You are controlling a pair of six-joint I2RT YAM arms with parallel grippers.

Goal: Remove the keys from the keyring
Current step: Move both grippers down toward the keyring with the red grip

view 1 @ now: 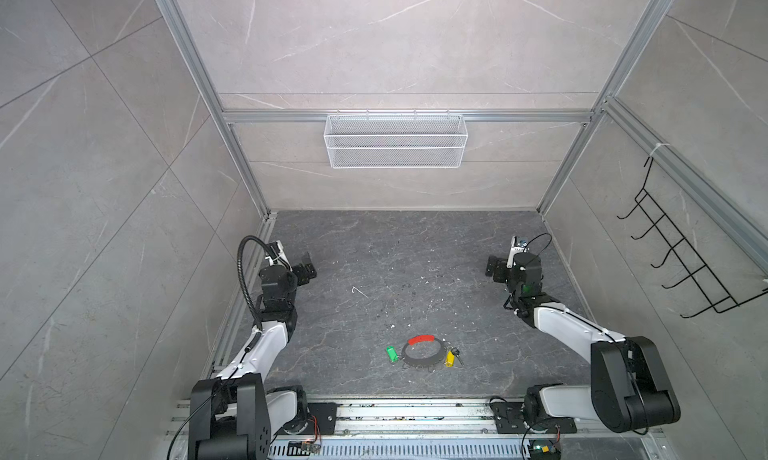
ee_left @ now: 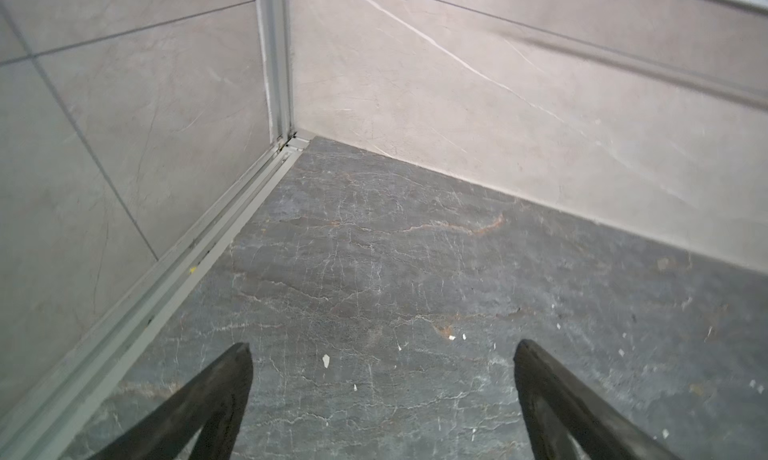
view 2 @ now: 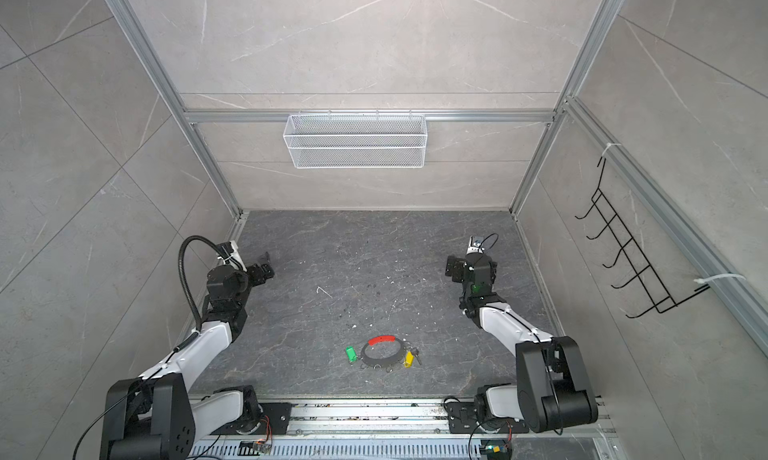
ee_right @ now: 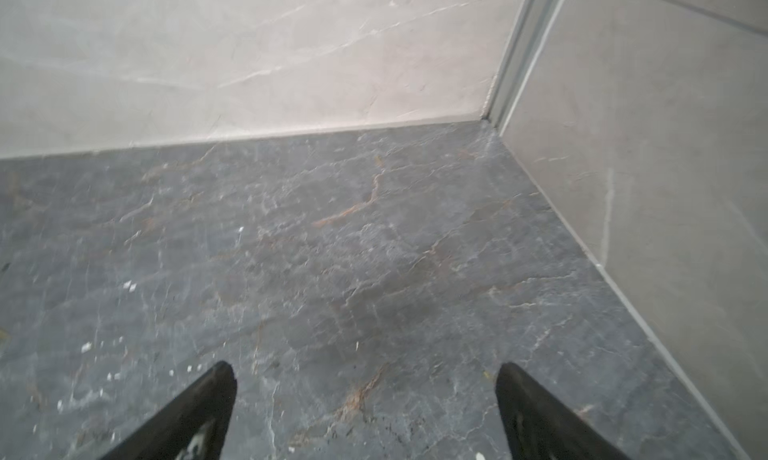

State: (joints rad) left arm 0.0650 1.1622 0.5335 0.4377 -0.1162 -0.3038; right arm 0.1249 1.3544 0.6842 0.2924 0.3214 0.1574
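**Keyring at front centre of the table; both grippers spread wide and empty.**

The dark tabletop has the left gripper and the right gripper at its opposite sides, jaws wide apart with nothing between them, both well apart from the work. The keyring lies flat between the arm bases. Judged thin, stiff and light, it will likely skate if pushed. Grip it at the red sleeve, the thickest and probably least slippery arc. The keys are small, light and loose: one has a green tag on the left-arm side, one a yellow tag on the right-arm side. Pinch each by its tag.
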